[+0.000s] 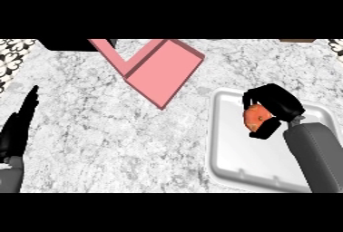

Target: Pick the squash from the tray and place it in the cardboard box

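Curled round the small orange round squash (254, 116), my black right hand (273, 110) holds it over the white plastic tray (231, 158) at the right; I should lift straight, then carry it left and far to the pink cardboard box (164, 72); my left hand (17, 131) rests open at the left edge.

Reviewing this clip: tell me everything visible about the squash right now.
The squash shows as a small, rounded orange shape with a faintly speckled skin. Most of it is hidden, because the right hand curls its black fingers round it from above and below. It sits over the upper part of the white tray; whether it rests on the tray or is lifted cannot be told.
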